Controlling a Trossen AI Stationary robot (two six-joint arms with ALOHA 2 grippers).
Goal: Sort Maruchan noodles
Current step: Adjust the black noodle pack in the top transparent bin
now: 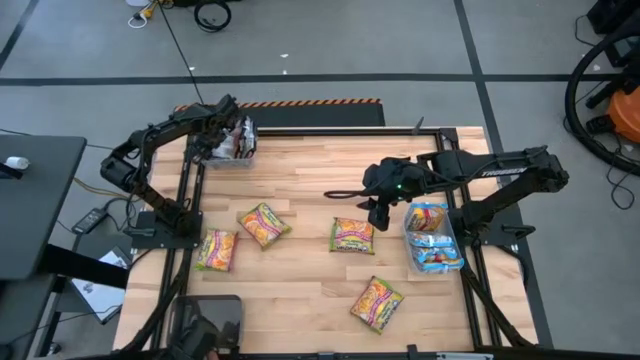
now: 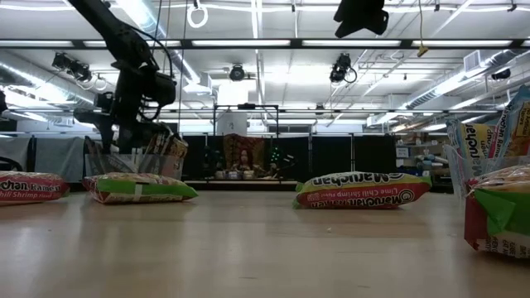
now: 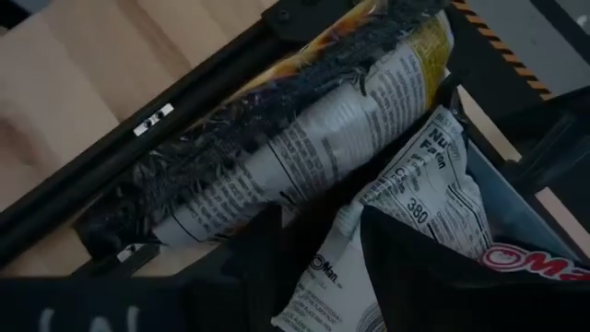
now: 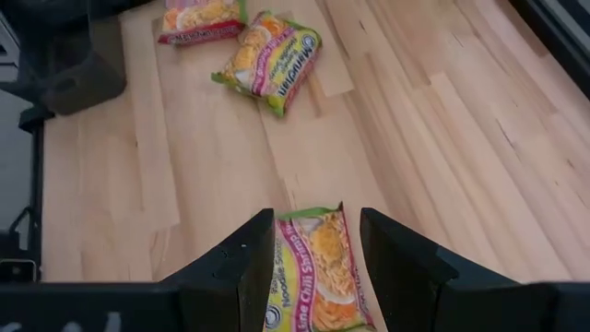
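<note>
Several orange-yellow noodle packets lie flat on the wooden table. Dark packets stand in a clear bin at the far left. Light blue packets fill a clear bin on the right. My left gripper reaches down into the dark-packet bin, open, with a white-backed packet standing between its fingers. My right gripper hangs open, high above the lime-chili packet, touching nothing. My left gripper comes from above into the bin, and the edge of one packet stands in the gap between its fingers. Whether the fingers touch that packet, I cannot tell.
Black frame rails run along the table's left and right sides, close to both bins. Bare wood lies at the table's middle and far centre. In the low view, packets lie flat across the table.
</note>
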